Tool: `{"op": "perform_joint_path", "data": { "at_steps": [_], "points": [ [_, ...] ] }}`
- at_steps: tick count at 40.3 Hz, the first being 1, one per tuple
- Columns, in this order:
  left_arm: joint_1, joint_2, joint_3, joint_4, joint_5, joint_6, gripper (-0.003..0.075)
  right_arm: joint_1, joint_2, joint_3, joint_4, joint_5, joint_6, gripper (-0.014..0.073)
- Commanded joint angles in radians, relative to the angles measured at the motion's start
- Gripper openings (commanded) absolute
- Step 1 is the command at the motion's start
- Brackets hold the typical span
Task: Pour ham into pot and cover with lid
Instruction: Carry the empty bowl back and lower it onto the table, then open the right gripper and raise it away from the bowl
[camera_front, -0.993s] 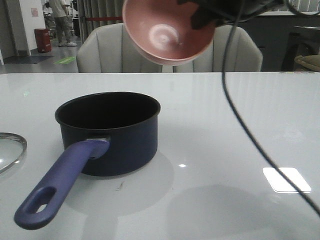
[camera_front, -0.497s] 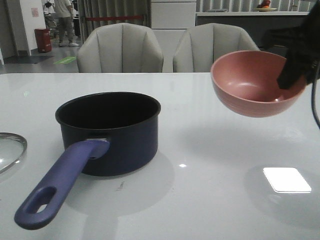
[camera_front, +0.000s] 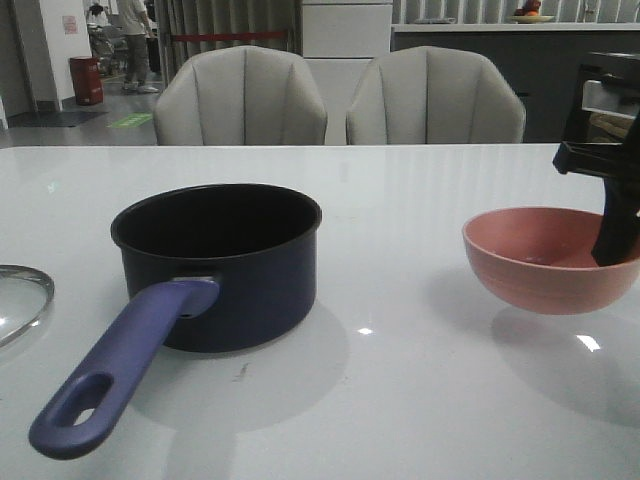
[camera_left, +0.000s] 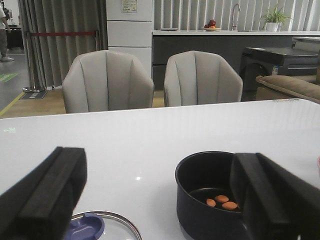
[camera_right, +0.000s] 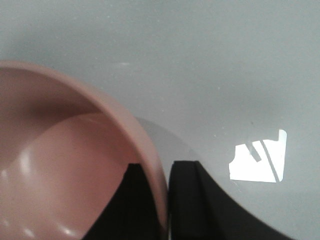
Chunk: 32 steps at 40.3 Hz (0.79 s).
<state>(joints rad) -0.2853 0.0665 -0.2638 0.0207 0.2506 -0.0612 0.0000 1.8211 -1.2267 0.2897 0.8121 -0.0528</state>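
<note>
ham (camera_left: 222, 202) lies in the pot (camera_front: 228, 262), three small orange pieces on its black floor, seen from the left wrist view. pot stands upright on the white table (camera_front: 400, 400), left of centre in the front view, its handle (camera_front: 118, 366) reaching toward the camera and to the left, the hole at its end near the table's front edge

lid (camera_front: 20, 300) lies flat on the table just left of the pot, apart from it, cut off by the frame edge in the front view; the left wrist view shows its steel rim and blue knob (camera_left: 84, 226) between the left fingers

left gripper (camera_left: 160, 200) hangs above the table in front of the lid and pot, fingers (camera_left: 47, 200) spread wide, holding nothing

right gripper (camera_right: 161, 200) pinches the rim of the bowl (camera_front: 550, 258), one finger (camera_right: 192, 200) outside the wall and the other inside. bowl sits upright at the right of the table, well apart from the pot, its pink inside bare where it shows. whether its base touches the table or hangs just over it cannot be told; a shadow lies under it

two grey chairs (camera_front: 240, 98) stand behind the table
</note>
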Motion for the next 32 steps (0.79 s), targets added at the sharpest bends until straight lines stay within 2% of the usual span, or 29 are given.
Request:
{"op": "perform_joint_path", "data": {
  "at_steps": [1, 6, 13, 18, 26, 32],
  "points": [
    [-0.01, 0.014, -0.028, -0.009, -0.086, -0.002, 0.0614, 0.0, -0.021, -0.084, 0.016, 0.036, -0.021, 0.0293],
    [-0.01, 0.014, -0.028, -0.009, -0.086, -0.002, 0.0614, 0.005, 0.009, -0.116, 0.016, 0.069, -0.021, 0.0354],
    [-0.01, 0.014, -0.028, -0.009, -0.086, -0.002, 0.0614, 0.01, 0.028, -0.118, 0.005, 0.068, -0.021, 0.0358],
    [-0.01, 0.014, -0.028, -0.009, -0.086, -0.002, 0.0614, 0.01, 0.027, -0.154, -0.078, 0.087, -0.028, 0.0358],
    [-0.01, 0.014, -0.028, -0.009, -0.086, -0.002, 0.0614, 0.01, -0.072, -0.195, -0.088, 0.113, -0.177, 0.0358],
    [-0.01, 0.014, -0.028, -0.009, -0.086, -0.002, 0.0614, 0.025, -0.226, -0.144, 0.022, 0.028, -0.292, 0.0356]
  ]
}}
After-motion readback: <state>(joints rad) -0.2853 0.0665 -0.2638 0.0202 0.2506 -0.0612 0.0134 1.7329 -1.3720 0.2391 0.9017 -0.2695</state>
